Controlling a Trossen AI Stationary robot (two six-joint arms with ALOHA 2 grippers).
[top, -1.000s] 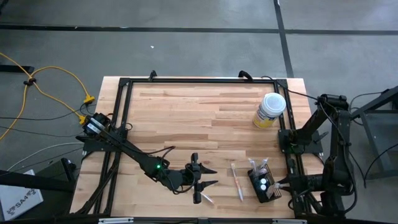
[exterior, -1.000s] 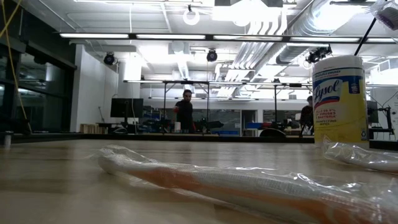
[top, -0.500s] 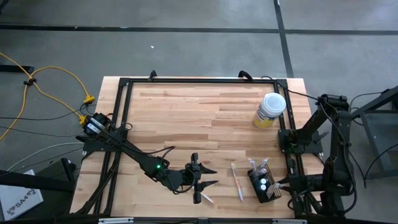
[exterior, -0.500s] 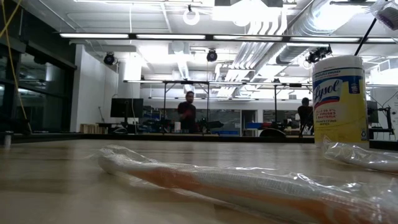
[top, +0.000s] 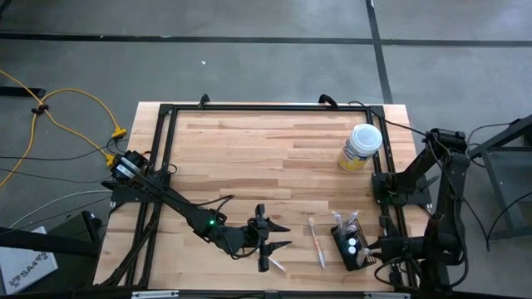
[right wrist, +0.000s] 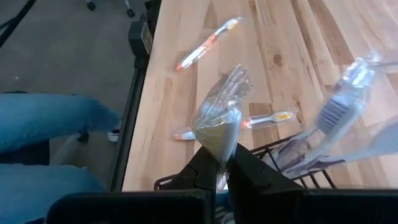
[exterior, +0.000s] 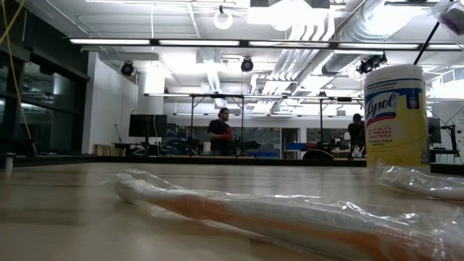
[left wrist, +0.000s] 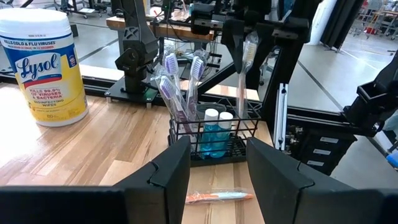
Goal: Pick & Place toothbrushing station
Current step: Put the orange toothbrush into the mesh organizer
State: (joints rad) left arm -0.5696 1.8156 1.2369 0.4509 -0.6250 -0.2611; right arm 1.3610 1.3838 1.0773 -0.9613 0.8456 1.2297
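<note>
One wrapped toothbrush (right wrist: pixel 219 127) was clamped in right gripper (right wrist: pixel 222 167) fingers above the toothbrushing station (top: pixel 352 247), presumably for insertion; left gripper (top: pixel 277 237) fingers were spread, beside it.

the yellow tub (left wrist: pixel 42 65) with the white lid has a blue label. in big slanted letters it says "lysol". above that it says "kills cold & flu viruses". below it says "kills 99.9% of viruses & bacteria". in the low view the same tub (exterior: pixel 396 116) shows "lysol" again. a white box (top: pixel 27 267) on the floor by the table says "sams".
</note>
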